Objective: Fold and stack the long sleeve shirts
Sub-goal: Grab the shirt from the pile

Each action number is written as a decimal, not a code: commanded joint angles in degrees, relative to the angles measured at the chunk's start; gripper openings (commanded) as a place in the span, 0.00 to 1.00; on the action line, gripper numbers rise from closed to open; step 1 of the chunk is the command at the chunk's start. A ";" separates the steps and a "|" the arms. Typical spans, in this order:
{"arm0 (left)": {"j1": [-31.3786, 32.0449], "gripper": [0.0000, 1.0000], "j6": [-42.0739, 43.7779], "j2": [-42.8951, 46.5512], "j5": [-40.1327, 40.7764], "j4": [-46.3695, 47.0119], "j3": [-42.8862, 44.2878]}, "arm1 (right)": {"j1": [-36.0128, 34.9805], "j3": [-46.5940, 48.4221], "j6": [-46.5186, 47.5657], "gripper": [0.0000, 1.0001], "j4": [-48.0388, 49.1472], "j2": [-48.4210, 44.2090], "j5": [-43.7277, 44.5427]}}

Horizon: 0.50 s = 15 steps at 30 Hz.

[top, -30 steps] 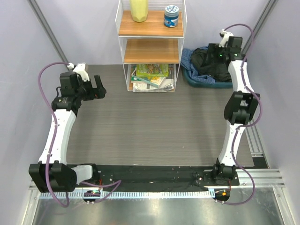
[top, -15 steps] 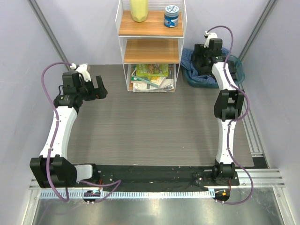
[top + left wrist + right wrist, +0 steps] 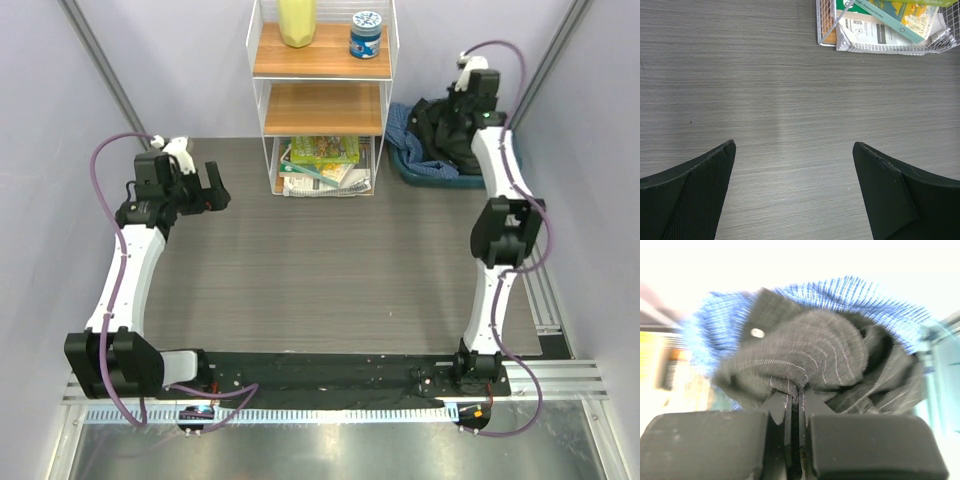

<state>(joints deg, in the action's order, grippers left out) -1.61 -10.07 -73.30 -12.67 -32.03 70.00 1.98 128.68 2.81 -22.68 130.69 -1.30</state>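
Both long sleeve shirts lie crumpled in a teal basket [image 3: 420, 172] at the back right. The dark charcoal pinstriped shirt [image 3: 445, 135] [image 3: 815, 352] is bunched on top of the blue shirt [image 3: 400, 122] [image 3: 860, 292]. My right gripper [image 3: 462, 112] [image 3: 795, 392] is over the basket, shut on a fold of the charcoal shirt, which is pinched between its fingertips. My left gripper [image 3: 214, 185] [image 3: 794, 150] hangs open above bare table at the left, with nothing between its fingers.
A white wire shelf unit [image 3: 322, 95] stands at the back centre with a yellow bottle [image 3: 297, 22] and a blue-lidded jar [image 3: 365, 34] on top. Books and papers [image 3: 322, 165] [image 3: 885, 25] fill its bottom basket. The grey wood-grain table [image 3: 320, 270] spreads between the arms.
My right gripper has dipped into the basket, shut on the charcoal shirt and pulled back slightly to the right. The left arm has barely moved.
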 commanded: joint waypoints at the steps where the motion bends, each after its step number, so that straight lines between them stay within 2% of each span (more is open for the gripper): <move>1: -0.33 1.00 -1.62 4.21 -1.92 1.00 2.60 | 0.92 0.08 -1.75 0.01 2.03 -23.79 -10.02; 6: -0.33 1.00 -4.43 7.73 -2.10 1.53 2.34 | 0.22 -0.36 -5.96 0.01 -1.14 -37.34 -20.82; 9: -0.41 1.00 -6.80 10.01 -1.49 2.23 2.07 | -1.44 0.08 -9.48 0.01 0.26 -44.63 -24.87; 15: -0.50 1.00 -11.37 12.83 3.08 2.15 3.04 | -4.70 0.86 -26.69 0.01 13.43 -51.77 -30.69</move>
<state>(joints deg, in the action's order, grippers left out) -1.63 -17.32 -62.04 -12.53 -31.83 70.22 -2.35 129.45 -10.11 -18.98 78.56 -26.17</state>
